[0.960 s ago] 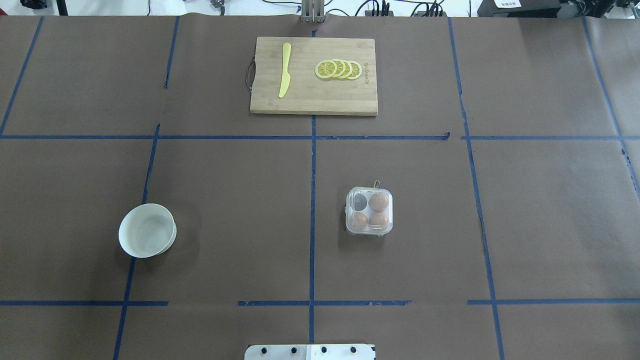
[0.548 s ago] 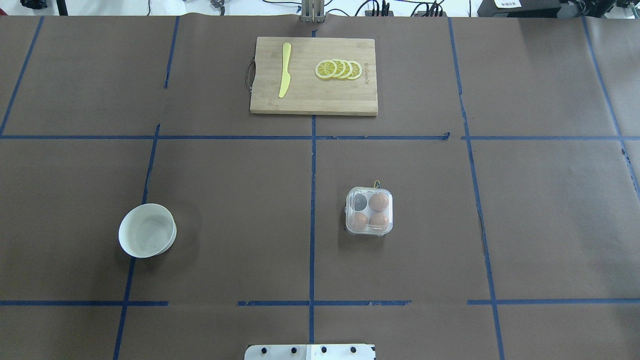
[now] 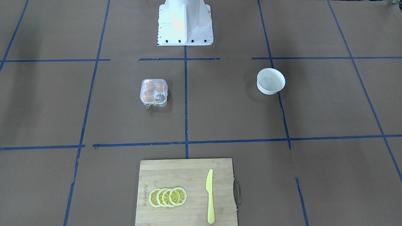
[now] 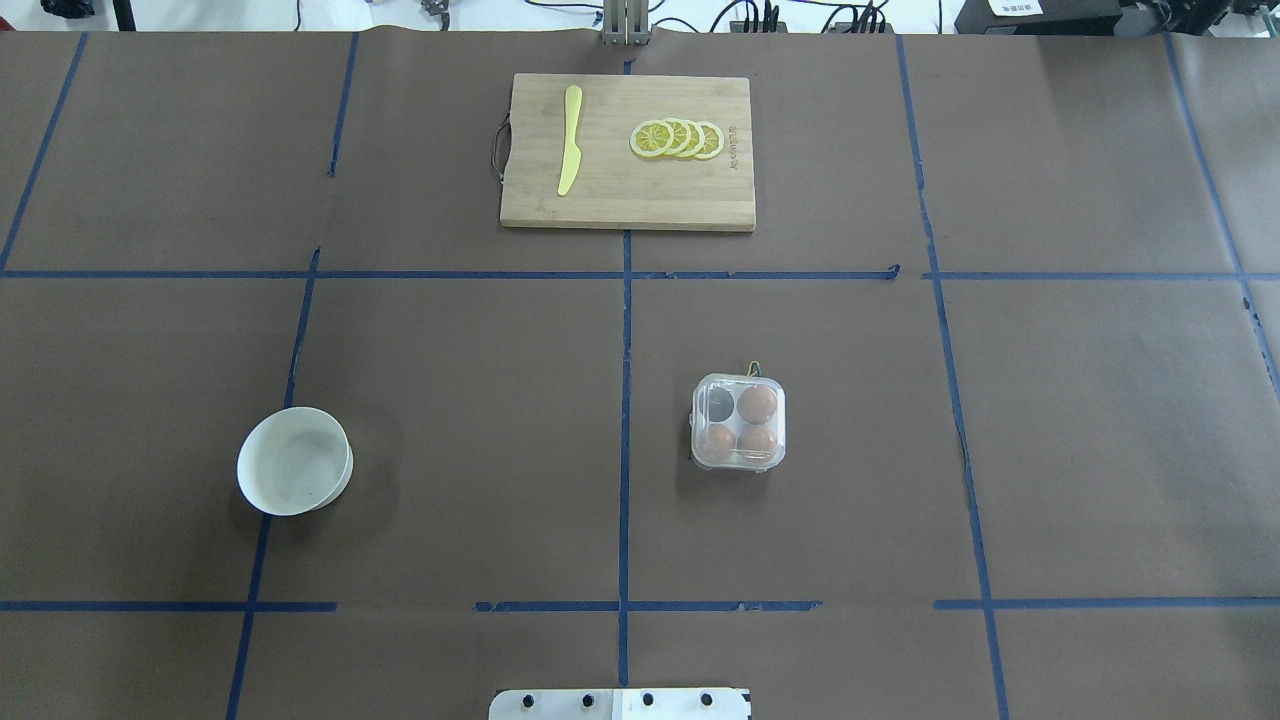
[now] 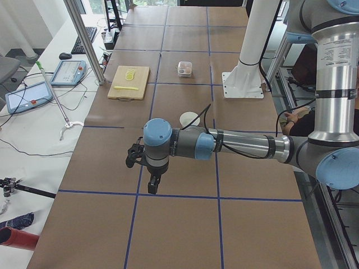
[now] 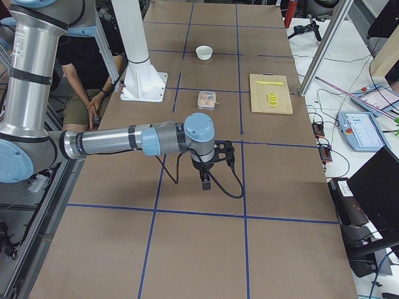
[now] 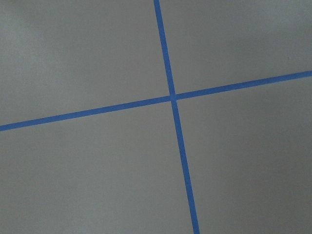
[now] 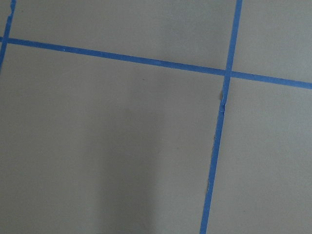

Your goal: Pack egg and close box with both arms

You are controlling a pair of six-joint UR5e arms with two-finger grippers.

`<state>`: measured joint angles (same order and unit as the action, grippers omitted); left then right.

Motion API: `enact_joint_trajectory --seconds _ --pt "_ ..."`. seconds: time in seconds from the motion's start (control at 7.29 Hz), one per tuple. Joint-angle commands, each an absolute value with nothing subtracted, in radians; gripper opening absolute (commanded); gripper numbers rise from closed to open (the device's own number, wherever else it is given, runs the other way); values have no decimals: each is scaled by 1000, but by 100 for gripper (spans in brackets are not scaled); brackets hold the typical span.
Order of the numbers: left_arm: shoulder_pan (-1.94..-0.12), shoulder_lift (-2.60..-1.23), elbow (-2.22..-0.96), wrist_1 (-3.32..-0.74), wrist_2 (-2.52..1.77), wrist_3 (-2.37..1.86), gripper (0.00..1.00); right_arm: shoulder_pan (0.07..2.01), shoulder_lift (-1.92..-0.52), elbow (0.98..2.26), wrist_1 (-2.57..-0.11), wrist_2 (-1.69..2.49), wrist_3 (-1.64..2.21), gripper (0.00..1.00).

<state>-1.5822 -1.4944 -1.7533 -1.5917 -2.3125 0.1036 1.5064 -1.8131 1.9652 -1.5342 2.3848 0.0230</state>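
Nothing on the counter [image 4: 450, 400] has shifted since the earlier overhead pictures: the box [image 4: 738, 421], the bowl [image 4: 294, 461] and the cutting board [image 4: 620, 205] lie where they lay, and no arm has entered that view.

The left tool [image 5: 154, 184] hangs high over the counter, pointing down beside a crossing of blue tape [image 5: 140, 194]. It shows only in the side view, so whether it is open or closed cannot be told. The right tool [image 6: 206, 182] hangs the same way at the other end of the counter, and its state cannot be told either. Each wrist camera sees only brown counter and tape lines.

From the left tool, the bowl sits near, just past the left arm [image 5: 241, 147]; the box stands well apart beyond the bowl. From the right tool the order is reversed: the box is nearer and the bowl lies well beyond it. The cutting board lies to the far side of both tools, away from the white pedestal [image 3: 185, 22].

By count there is one box with four cells. It holds three eggs [image 4: 758, 402], and the fourth cell [image 4: 718, 405] is dark and empty. Its clear lid looks to be down over them, and a yellowish string [image 3: 151, 104] shows at one corner. There are also one white bowl and one cutting board. The board carries one yellow knife [image 4: 570, 140] and four overlapping lemon slices [image 4: 652, 138].
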Motion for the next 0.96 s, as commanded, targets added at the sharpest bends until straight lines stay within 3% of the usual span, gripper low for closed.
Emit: enact_joint_trajectory --seconds 0.0,0.82 --pt "-1580 -1490 -1750 -1588 -2312 104 100 1506 -1812 1967 -1531 2385 23 100" --pt "-1578 -1488 -1747 -1591 -2318 103 100 1506 -1813 1971 -1529 2395 23 100"
